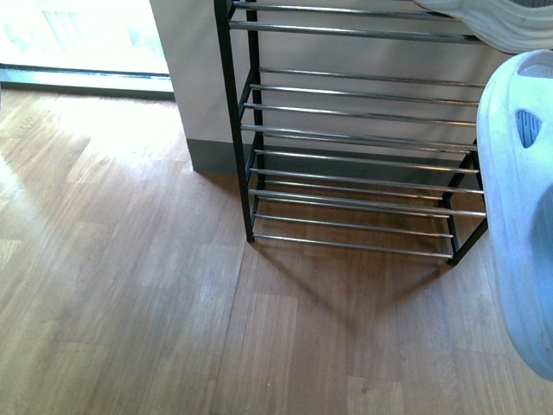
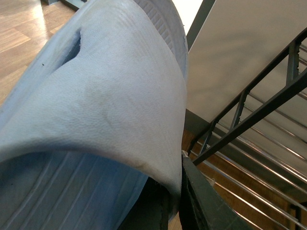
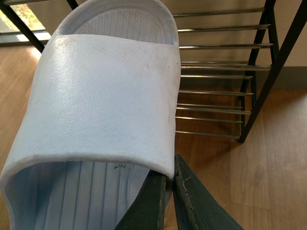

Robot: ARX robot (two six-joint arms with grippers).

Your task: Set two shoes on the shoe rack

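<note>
Each gripper holds one pale blue slide. In the left wrist view, the left gripper (image 2: 175, 191) is shut on the edge of a slide's strap (image 2: 110, 96), which fills most of the picture. In the right wrist view, the right gripper (image 3: 170, 175) pinches the strap corner of the other slide (image 3: 105, 91), toe pointing toward the shoe rack (image 3: 216, 76). In the front view the black-framed shoe rack (image 1: 363, 156) stands ahead. One slide (image 1: 518, 233) hangs at the right edge with its sole showing, and a grey shoe (image 1: 505, 22) sits at the top right by an upper shelf. Neither gripper shows there.
Wooden floor (image 1: 130, 294) stretches in front and to the left of the rack. Behind the rack is a pale wall with a grey skirting (image 1: 212, 156). A bright window (image 1: 78, 35) lies at the far left. The rack's lower chrome rods (image 1: 354, 203) carry nothing.
</note>
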